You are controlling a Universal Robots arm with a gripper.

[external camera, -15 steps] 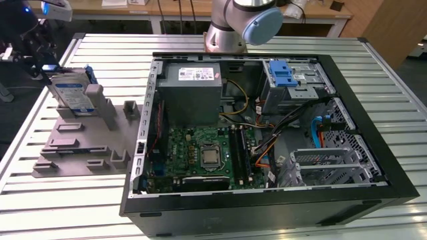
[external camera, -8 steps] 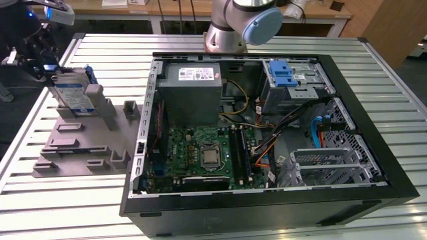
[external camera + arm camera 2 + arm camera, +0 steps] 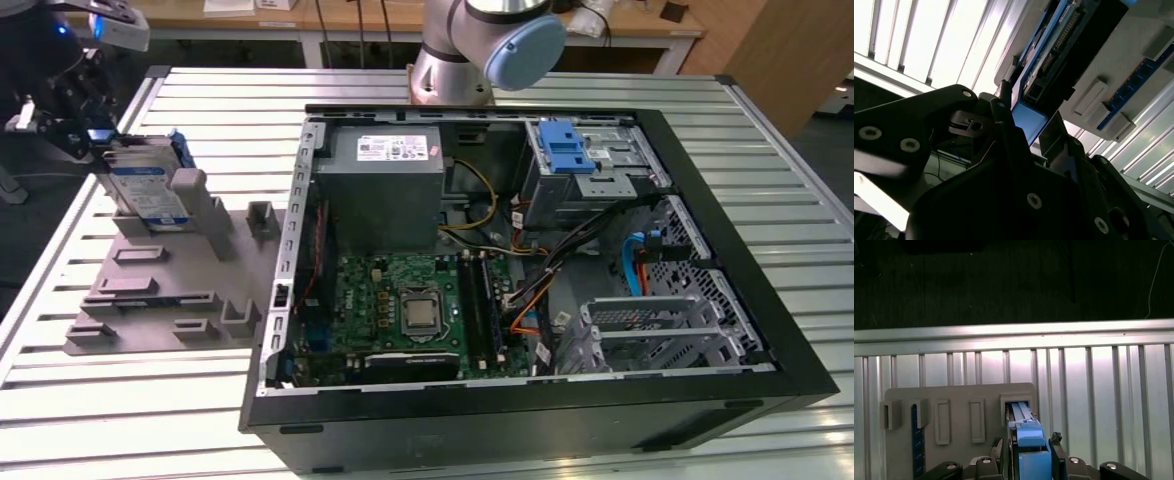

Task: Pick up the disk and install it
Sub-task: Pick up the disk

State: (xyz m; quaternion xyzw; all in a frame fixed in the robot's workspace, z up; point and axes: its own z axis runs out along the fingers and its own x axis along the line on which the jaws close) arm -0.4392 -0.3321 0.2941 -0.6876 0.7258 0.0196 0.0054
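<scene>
Grey plastic forms the fixture (image 3: 147, 300) that lies on the slatted metal table (image 3: 134, 400) at nine o'clock of the open computer case (image 3: 534, 398) in the exterior view; at the fixture's twelve o'clock end the disk (image 3: 144, 180) stands on edge in a slot, not yet lifted. We judge this upright seating deliberate: it leaves both broad faces and the blue rail frame (image 3: 1026, 460) free for a grasp from above. The gripper (image 3: 94, 135) sits at the disk's ten o'clock corner, and in the first wrist view it straddles the rail frame; whether it has closed on the disk or merely brackets it we cannot tell, since the gripper's own body masks the contact. The case lies on its side with the cover off, which we read as giving access from above to the blue latch (image 3: 565, 150) and its silver cage at one o'clock inside, across from the grey power-supply box (image 3: 380, 185) at eleven o'clock. The foot of the disk is hidden in the slot, the arm (image 3: 481, 45) is cut off at twelve o'clock, and in the second wrist view dark gripper parts cover much of the disk, so its connector edge is hard to make out.
</scene>
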